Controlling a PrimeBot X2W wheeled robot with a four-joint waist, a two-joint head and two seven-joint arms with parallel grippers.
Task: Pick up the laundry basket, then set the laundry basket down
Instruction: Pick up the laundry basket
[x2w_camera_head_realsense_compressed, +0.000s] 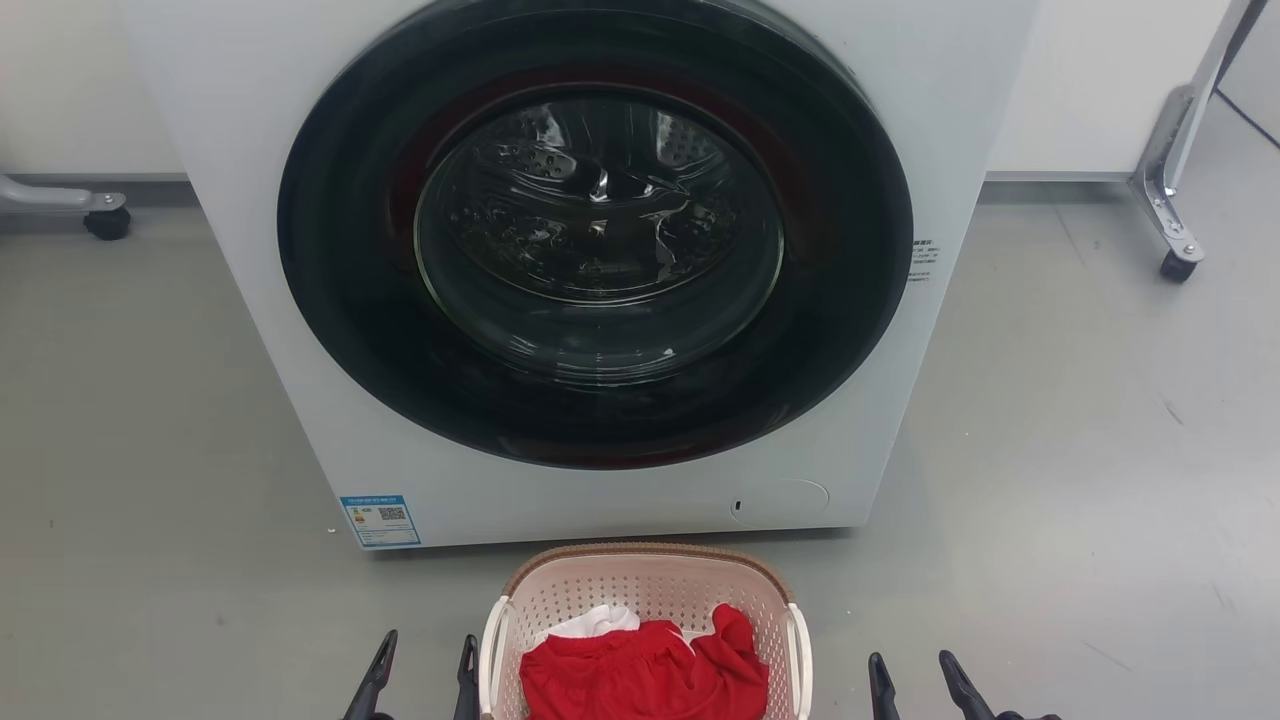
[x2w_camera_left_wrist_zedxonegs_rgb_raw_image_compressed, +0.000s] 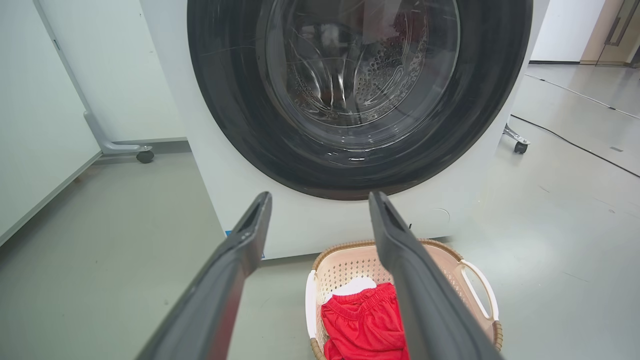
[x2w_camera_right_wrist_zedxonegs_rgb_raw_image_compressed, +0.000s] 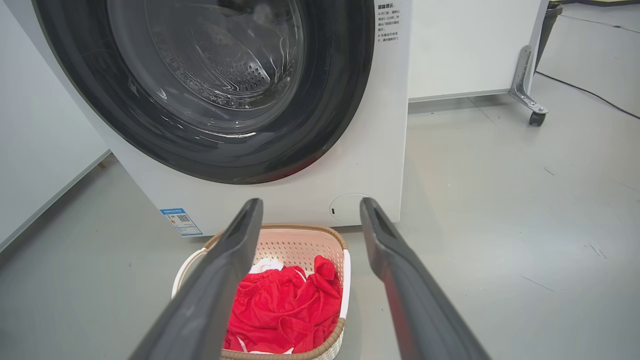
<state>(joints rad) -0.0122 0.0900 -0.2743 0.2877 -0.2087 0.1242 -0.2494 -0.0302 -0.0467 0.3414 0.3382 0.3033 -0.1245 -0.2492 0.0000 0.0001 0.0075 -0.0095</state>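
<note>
I am looking at the laundry basket (x2w_camera_head_realsense_compressed: 645, 583), which is sitting on the grey floor (x2w_camera_head_realsense_compressed: 1060, 450) at the bottom centre of the head view, just in front of the white washing machine (x2w_camera_head_realsense_compressed: 250, 150). The machine's round, dark-rimmed glass door (x2w_camera_head_realsense_compressed: 598, 230) is facing me and taking up the upper middle of the frame. A red garment (x2w_camera_head_realsense_compressed: 640, 678) is lying bunched inside the basket, with a white cloth (x2w_camera_head_realsense_compressed: 598, 621) peeking out behind it.

The left gripper (x2w_camera_head_realsense_compressed: 430, 642) is rising from the lower left edge with its fingers spread apart and gripping nothing. Its inner finger is standing just beside the basket's left white handle (x2w_camera_head_realsense_compressed: 493, 650) (I cannot tell whether the two are touching). The right gripper (x2w_camera_head_realsense_compressed: 911, 658) is showing at the lower right, fingers likewise parted and empty, with a strip of bare floor between it and the right handle (x2w_camera_head_realsense_compressed: 800, 655).

In the left wrist view the left gripper (x2w_camera_left_wrist_zedxonegs_rgb_raw_image_compressed: 320, 197) is framing the machine's base, and the basket (x2w_camera_left_wrist_zedxonegs_rgb_raw_image_compressed: 350, 265) is lying at the lower centre-right. In the right wrist view the right gripper (x2w_camera_right_wrist_zedxonegs_rgb_raw_image_compressed: 311, 202) is opening wide above the basket (x2w_camera_right_wrist_zedxonegs_rgb_raw_image_compressed: 300, 245) at the lower centre-left.
</note>
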